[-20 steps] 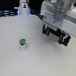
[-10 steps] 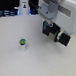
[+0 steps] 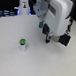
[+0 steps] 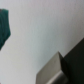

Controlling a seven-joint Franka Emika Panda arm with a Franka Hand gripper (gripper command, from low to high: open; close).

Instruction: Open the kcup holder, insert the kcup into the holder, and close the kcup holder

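Observation:
The kcup, a tiny cup with a green top and whitish body, stands upright on the white table at the exterior view's left. My gripper hangs under the white arm, well to the right of the kcup and apart from it. Its two dark fingers look spread with nothing between them. A dark shape behind the arm may be the kcup holder, mostly hidden. The wrist view shows a blurred dark boxy corner with a pale edge.
A tall white bottle stands at the back left. Dark clutter lines the table's far edge. A teal patch shows at the wrist view's border.
The arm has shifted clearly to the left and its hand has turned. The kcup has not moved.

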